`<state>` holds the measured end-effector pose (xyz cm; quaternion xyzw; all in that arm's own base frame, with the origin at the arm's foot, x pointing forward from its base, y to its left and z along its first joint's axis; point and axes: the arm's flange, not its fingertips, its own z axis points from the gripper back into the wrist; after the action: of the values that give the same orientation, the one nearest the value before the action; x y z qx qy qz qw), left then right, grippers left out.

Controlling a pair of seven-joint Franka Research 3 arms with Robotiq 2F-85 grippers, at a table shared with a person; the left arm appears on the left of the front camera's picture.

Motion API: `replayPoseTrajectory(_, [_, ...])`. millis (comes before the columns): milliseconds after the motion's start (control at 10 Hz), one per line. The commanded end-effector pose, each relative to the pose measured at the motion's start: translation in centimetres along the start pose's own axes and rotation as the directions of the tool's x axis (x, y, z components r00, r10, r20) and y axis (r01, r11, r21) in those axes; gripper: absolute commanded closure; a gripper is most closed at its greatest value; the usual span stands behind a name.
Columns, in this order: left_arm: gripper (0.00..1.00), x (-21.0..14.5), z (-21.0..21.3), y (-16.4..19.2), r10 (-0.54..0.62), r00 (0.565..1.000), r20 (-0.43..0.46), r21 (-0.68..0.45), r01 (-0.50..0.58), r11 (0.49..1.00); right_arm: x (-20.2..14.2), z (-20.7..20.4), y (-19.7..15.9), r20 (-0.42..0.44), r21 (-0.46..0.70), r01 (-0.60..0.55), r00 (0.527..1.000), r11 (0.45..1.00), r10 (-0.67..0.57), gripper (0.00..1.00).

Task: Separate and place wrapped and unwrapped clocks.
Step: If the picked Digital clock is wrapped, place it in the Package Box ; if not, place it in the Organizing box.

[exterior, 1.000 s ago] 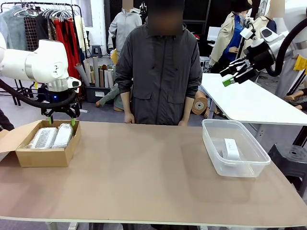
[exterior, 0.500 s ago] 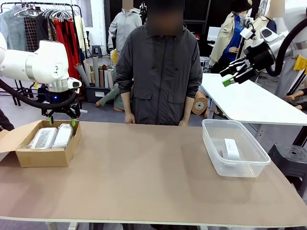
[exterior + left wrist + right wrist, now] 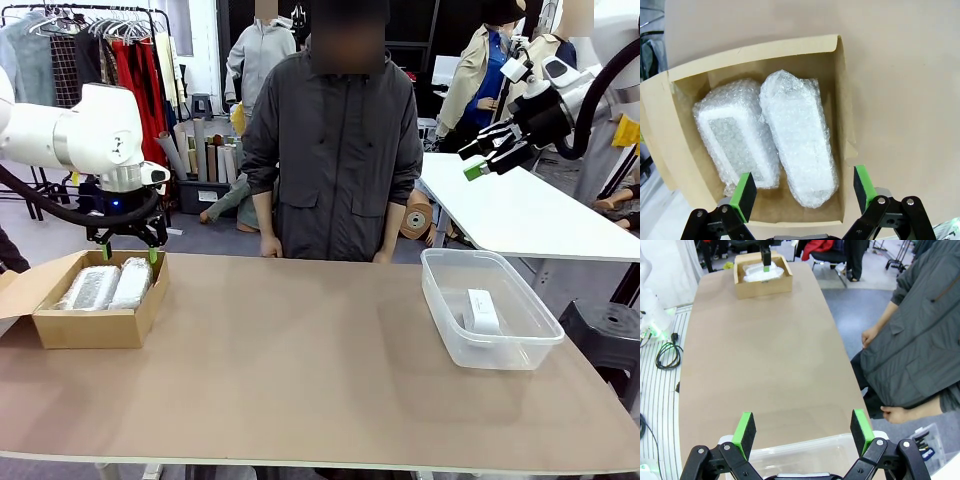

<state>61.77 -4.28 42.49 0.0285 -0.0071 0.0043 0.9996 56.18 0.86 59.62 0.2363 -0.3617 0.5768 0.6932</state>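
Two wrapped clocks (image 3: 90,287) (image 3: 132,282) lie side by side in the brown cardboard box (image 3: 85,325) at the table's left. In the left wrist view they are white blocks in bubble film (image 3: 735,135) (image 3: 800,137). My left gripper (image 3: 128,252) (image 3: 804,190) hovers open just above the box's far end, holding nothing. The unwrapped clock (image 3: 482,311), bare and white, lies in the clear tub (image 3: 445,300) at the right. High above the tub my right gripper (image 3: 478,160) (image 3: 802,430) stands open and empty, with the tub's rim (image 3: 805,452) below it.
A person in a grey jacket (image 3: 335,150) stands at the far edge with hands (image 3: 269,246) (image 3: 897,415) resting near the table edge. The brown tabletop (image 3: 300,350) stretches bare between box and tub. A second white table (image 3: 520,215) stands behind at the right.
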Motion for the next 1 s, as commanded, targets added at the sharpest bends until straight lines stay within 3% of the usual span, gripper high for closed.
replayPoseTrajectory(0, [0.0,-0.6,1.1,0.3,-0.129,0.991,0.028,0.036,0.128,0.991,0.1,0.1,0.2,0.003,0.001,-0.006,1.0,1.0,0.006,0.0])
replayPoseTrajectory(100, [0.0,-1.7,1.9,-0.4,-0.287,0.954,0.084,-0.002,0.288,0.958,0.1,0.1,0.2,0.003,0.001,-0.006,1.0,1.0,0.006,0.0])
replayPoseTrajectory(300, [0.0,-2.7,3.5,-0.4,-0.515,0.829,0.218,0.002,0.528,0.85,0.1,0.1,0.2,0.003,0.001,-0.006,1.0,1.0,0.006,0.0])
replayPoseTrajectory(500, [0.0,-3.7,4.9,-0.6,-0.635,0.689,0.349,-0.039,0.688,0.725,0.1,0.1,0.2,0.003,0.001,-0.006,1.0,1.0,0.006,0.0])
replayPoseTrajectory(600, [0.0,-4.2,5.9,-0.5,-0.669,0.605,0.431,-0.032,0.751,0.659,0.1,0.1,0.2,0.003,0.001,-0.006,1.0,1.0,0.006,0.0])
replayPoseTrajectory(800, [0.0,-4.6,8.0,0.4,-0.725,0.399,0.561,-0.032,0.886,0.463,0.1,0.1,0.2,0.003,0.001,-0.006,1.0,1.0,0.006,0.0])
replayPoseTrajectory(900, [0.0,-4.2,8.5,1.0,-0.736,0.339,0.586,-0.003,0.91,0.415,0.1,0.1,0.2,0.003,0.001,-0.006,1.0,1.0,0.006,0.0])
